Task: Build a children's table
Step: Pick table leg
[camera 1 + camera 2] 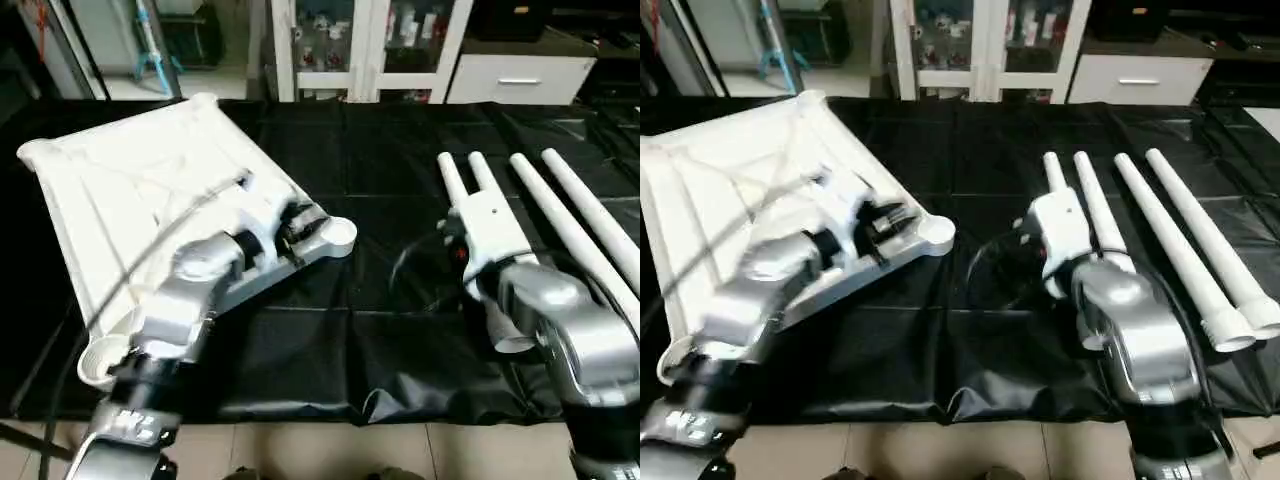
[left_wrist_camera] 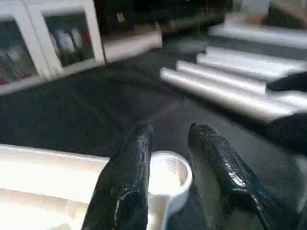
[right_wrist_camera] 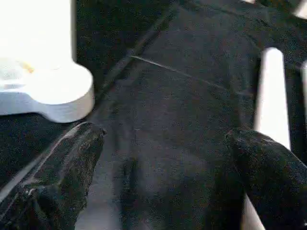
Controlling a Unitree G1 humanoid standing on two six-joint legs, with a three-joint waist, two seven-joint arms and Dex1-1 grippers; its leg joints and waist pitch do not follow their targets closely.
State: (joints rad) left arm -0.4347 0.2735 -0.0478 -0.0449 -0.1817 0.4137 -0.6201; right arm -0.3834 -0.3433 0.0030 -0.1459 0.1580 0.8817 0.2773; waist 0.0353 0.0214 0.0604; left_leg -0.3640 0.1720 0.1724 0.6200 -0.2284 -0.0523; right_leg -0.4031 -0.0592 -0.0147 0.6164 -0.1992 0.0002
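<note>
The white tabletop [image 1: 130, 190] lies upside down, ribs up, on the left of the black-covered surface. My left gripper [image 1: 305, 225] hovers at its near right corner socket [image 1: 340, 232]. In the left wrist view its fingers [image 2: 129, 172] stand a little apart, with the round socket [image 2: 168, 175] showing through the gap and nothing held. Several white legs [image 1: 560, 220] lie side by side on the right. My right gripper [image 3: 163, 139] is wide open over bare black cloth between the socket [image 3: 57, 91] and the nearest leg [image 3: 271, 105].
A white glass-door cabinet [image 1: 370, 40] and a white drawer unit [image 1: 520, 75] stand behind the surface. The black cover's [image 1: 380, 160] front edge [image 1: 350, 410] hangs over a tiled floor. A thin black cable [image 1: 405, 265] loops by my right wrist.
</note>
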